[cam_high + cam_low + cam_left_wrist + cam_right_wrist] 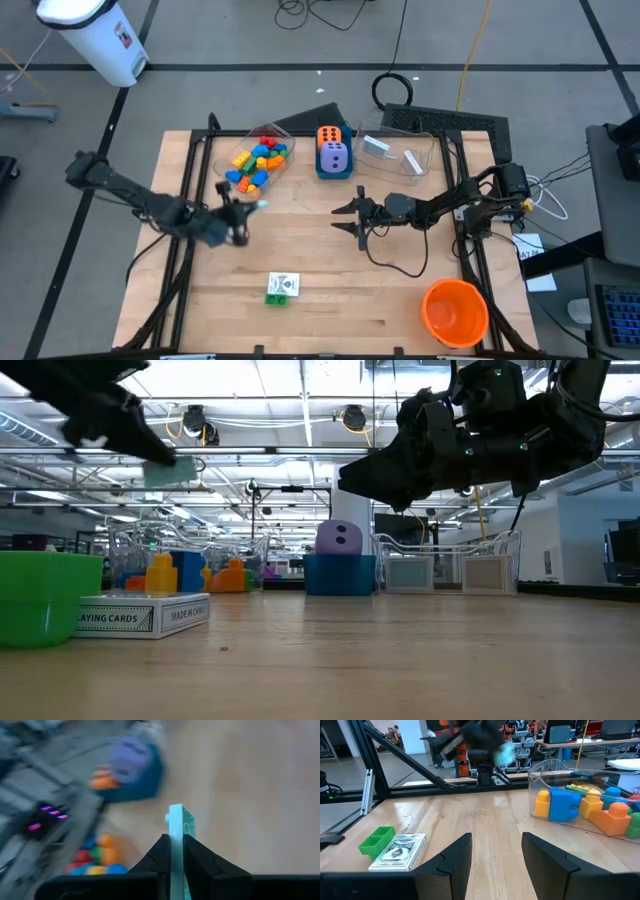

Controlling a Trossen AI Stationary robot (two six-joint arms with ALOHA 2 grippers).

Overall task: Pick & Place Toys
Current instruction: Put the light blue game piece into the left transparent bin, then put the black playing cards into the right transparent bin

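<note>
My left gripper is shut on a thin pale-teal plastic piece, above the table just near of a clear tub that holds several coloured bricks. The piece also shows in the low view. My right gripper is open and empty above the table's middle. A blue box holds an orange die and a purple die. A small open green tray lies on the table, touching a card pack. My left gripper pinches the pale-teal piece between its two fingers, one on each flat face, at the piece's near end. The far end sticks out past the fingertips. The fingers come from the table's left. The piece is lifted clear of the table.
A second clear tub with white cards stands at the back right. A big orange cup stands at the near right corner. Bare wood lies between the two grippers and across the table's middle.
</note>
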